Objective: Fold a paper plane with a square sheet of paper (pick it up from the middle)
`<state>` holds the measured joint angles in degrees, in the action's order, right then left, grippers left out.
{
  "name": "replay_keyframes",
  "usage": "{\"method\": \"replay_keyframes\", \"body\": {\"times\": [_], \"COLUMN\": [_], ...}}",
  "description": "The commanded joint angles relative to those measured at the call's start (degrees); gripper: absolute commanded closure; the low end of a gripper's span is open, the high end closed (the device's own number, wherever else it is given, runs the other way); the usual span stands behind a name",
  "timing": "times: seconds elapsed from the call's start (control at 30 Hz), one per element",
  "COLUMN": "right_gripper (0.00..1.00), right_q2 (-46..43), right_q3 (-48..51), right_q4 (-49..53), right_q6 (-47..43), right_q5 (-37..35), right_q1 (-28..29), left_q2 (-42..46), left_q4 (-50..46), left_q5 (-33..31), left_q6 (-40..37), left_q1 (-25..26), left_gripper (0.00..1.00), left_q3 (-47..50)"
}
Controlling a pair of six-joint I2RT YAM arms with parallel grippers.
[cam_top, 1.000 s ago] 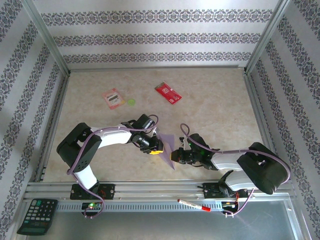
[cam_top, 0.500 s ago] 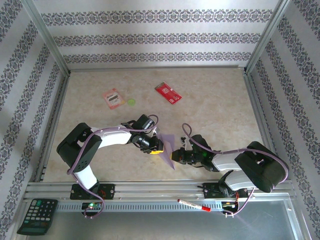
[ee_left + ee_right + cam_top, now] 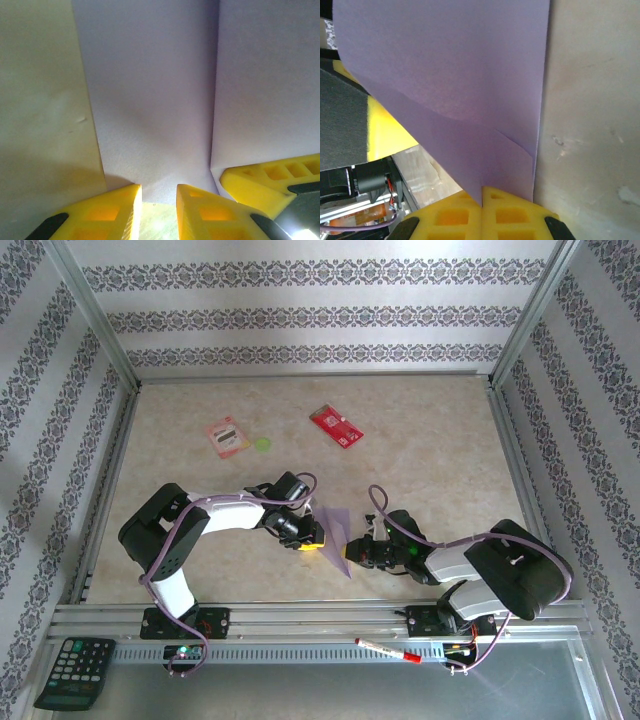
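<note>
We find the right claw (image 3: 481, 191) fully closed, pinching one edge of the folded lilac paper (image 3: 338, 535) between its yellow pads. The left claw (image 3: 159, 189) stands narrowly parted, its tips at the paper's edge and bare surface showing through the gap. The paper sits between both claws, towards the near side of the table (image 3: 430, 460).

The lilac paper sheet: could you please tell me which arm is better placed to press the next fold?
Left, probably. The right claw is shut on the lilac paper sheet, anchoring it; the left claw stands open at its edge, unburdened.
</note>
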<state>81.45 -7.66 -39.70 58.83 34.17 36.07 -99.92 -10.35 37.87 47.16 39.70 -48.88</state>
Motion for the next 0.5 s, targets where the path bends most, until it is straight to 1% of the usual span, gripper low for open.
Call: {"method": "replay_keyframes", "body": {"times": [0.0,0.2,0.3,0.37,0.47], "right_gripper": [1.00,1.00,1.00,1.00,1.00], "right_q2": [1.50,2.57,2.90,2.94,2.94], "right_q3": [1.76,2.24,2.38,2.23,2.39], "right_q4": [-1.00,-2.40,-2.57,-2.66,-2.62], "right_q6": [0.90,1.54,1.66,1.78,1.83], "right_q5": [-0.25,0.10,-0.12,-0.16,-0.46], "right_q1": [-0.71,-0.92,-1.11,-1.09,-1.21], "left_q2": [-0.83,0.91,2.62,2.98,1.96], "left_q4": [0.04,0.95,3.45,5.25,6.78], "left_q5": [-1.74,-0.63,1.02,2.77,4.71], "left_q6": [-0.66,-0.03,0.47,0.75,1.13], "left_q1": [0.55,0.48,0.54,0.66,1.29], "left_gripper": [0.75,0.74,0.75,0.81,0.88], "left_q3": [1.03,0.04,-0.47,-1.08,-2.34]}}
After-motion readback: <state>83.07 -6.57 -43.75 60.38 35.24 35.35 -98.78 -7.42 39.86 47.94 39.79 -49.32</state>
